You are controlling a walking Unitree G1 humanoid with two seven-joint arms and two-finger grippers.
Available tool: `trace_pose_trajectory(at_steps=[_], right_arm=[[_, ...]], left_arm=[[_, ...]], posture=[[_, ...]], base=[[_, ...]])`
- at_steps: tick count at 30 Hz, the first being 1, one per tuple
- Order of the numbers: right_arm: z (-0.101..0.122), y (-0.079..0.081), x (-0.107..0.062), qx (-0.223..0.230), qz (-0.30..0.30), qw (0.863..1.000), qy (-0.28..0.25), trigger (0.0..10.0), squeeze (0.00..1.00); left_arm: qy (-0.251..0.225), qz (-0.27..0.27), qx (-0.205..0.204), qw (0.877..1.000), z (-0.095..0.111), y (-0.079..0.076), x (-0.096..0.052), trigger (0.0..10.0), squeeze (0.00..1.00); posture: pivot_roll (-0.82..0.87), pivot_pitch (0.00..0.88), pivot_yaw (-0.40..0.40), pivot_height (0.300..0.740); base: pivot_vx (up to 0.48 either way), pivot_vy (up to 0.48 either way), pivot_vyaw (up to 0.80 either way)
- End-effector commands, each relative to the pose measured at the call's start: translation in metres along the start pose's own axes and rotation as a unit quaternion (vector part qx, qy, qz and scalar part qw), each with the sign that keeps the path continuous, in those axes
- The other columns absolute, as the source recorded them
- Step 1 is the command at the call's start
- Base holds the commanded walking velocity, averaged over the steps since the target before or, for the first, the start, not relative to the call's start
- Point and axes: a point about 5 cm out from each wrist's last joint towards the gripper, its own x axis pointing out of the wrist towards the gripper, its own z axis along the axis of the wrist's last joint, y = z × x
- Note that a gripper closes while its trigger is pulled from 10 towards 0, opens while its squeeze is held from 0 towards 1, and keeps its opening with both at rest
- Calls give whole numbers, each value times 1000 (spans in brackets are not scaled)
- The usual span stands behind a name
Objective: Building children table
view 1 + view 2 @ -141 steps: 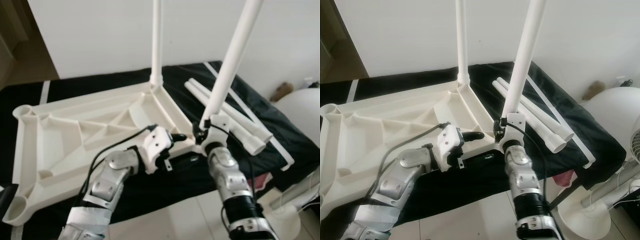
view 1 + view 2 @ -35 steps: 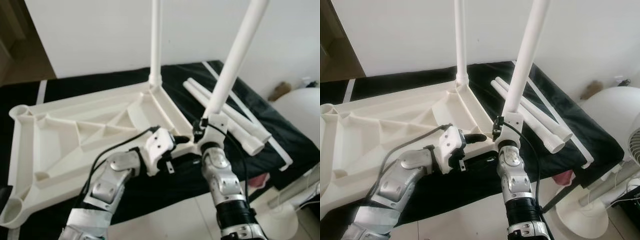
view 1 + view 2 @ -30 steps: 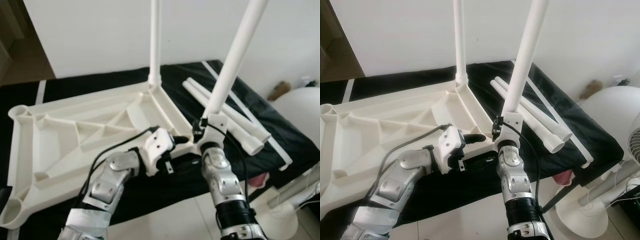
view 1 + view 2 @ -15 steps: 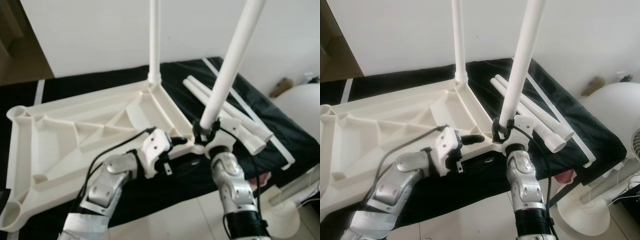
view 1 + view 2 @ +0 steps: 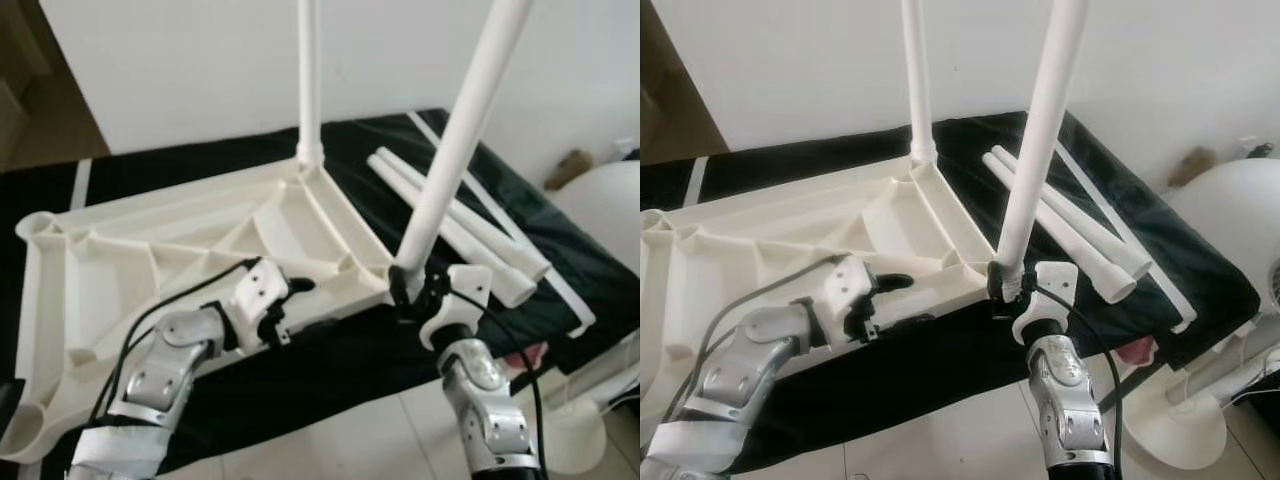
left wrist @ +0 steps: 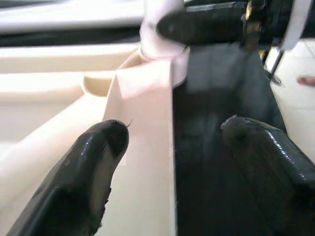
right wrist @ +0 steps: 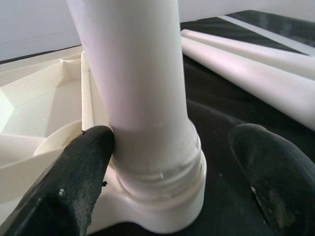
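Here both legs (image 5: 455, 150) run off-frame; right claw (image 7: 167, 162) open around one, left claw (image 6: 172, 147) open.

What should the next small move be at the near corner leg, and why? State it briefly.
Probably draw the right end effector back off the near leg and toward the loose legs. Its fingers stand open around the leg's base, the leg looks seated upright in the corner socket, and two legs lie unfitted on the black cloth.
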Motion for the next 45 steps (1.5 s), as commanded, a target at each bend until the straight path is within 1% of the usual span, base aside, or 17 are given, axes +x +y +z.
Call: trace_pose_trajectory(at_steps=[1, 2, 4, 5, 8, 13, 16, 20, 22, 25, 28, 31, 32, 35, 36, 41, 45], right_arm=[[-2, -2, -4, 4, -7, 1000, 5, 10000, 0], [-2, -2, -4, 4, -7, 1000, 5, 10000, 0], [-4, -2, -8, 6, -6, 1000, 8, 10000, 0], [-4, -2, -8, 6, -6, 1000, 8, 10000, 0], [-7, -5, -14, 7, -8, 1000, 15, 10000, 0], [-10, -6, -18, 8, -10, 1000, 20, 10000, 0], [-10, -5, -19, 9, -9, 1000, 21, 10000, 0], [-13, -7, -22, 7, -12, 1000, 28, 10000, 0], [-15, -8, -23, 5, -14, 999, 32, 10000, 0], [-17, -11, -23, 2, -16, 999, 36, 10000, 0], [-20, -15, -21, -2, -21, 999, 40, 10000, 0], [-19, -17, -18, -3, -22, 999, 40, 10000, 0], [-19, -18, -18, -5, -22, 999, 40, 10000, 0], [-19, -20, -15, -8, -21, 999, 40, 10000, 0], [-18, -21, -13, -12, -20, 999, 40, 10000, 0], [-18, -26, -9, -18, -19, 999, 41, 10000, 0], [-17, -30, -6, -20, -20, 999, 41, 10000, 0]], left_arm=[[17, 11, -9, 1000, -6, 6, -6, 10000, 0], [17, 11, -9, 1000, -6, 6, -6, 10000, 0], [44, 40, 0, 998, -13, 22, -21, 10000, 0], [44, 40, 0, 998, -13, 22, -21, 10000, 0], [68, 92, 18, 993, -17, 45, -36, 10000, 0], [85, 111, 28, 990, -21, 53, -41, 10000, 0], [87, 111, 29, 990, -22, 54, -41, 10000, 0], [108, 101, 39, 988, -28, 54, -45, 10000, 0], [120, 99, 40, 987, -32, 58, -53, 10000, 0], [125, 89, 35, 988, -35, 56, -58, 10000, 0], [138, 78, 26, 987, -39, 54, -66, 10000, 0], [139, 75, 24, 987, -40, 54, -69, 10000, 0], [131, 75, 15, 988, -39, 53, -70, 10000, 0], [126, 78, 10, 989, -38, 55, -72, 10000, 0], [129, 84, 9, 988, -38, 58, -76, 10000, 0], [139, 86, 7, 987, -42, 58, -81, 10000, 0], [152, 71, -5, 986, -48, 51, -86, 10000, 0]], posture=[[-77, 61, 18, 740], [-77, 61, 18, 740], [-78, 59, 22, 740], [-78, 59, 22, 740], [-76, 57, 21, 740], [-80, 60, 21, 740], [-80, 60, 21, 740], [-78, 61, 21, 740], [-76, 60, 20, 740], [-77, 60, 22, 740], [-76, 59, 21, 740], [-70, 61, 17, 740], [-69, 62, 16, 740], [-67, 59, 15, 740], [-66, 56, 12, 740], [-67, 51, 12, 740], [-66, 47, 12, 740]], base=[[0, 0, 0], [0, 0, 0], [0, 0, 0], [0, 0, 0], [0, 0, 0], [0, 0, 0], [0, 0, 0], [0, 0, 0], [0, 0, 0], [0, 0, 0], [0, 0, 0], [0, 0, 0], [0, 0, 0], [0, 0, 0], [0, 0, 0], [0, 0, 0], [0, 0, 0]])
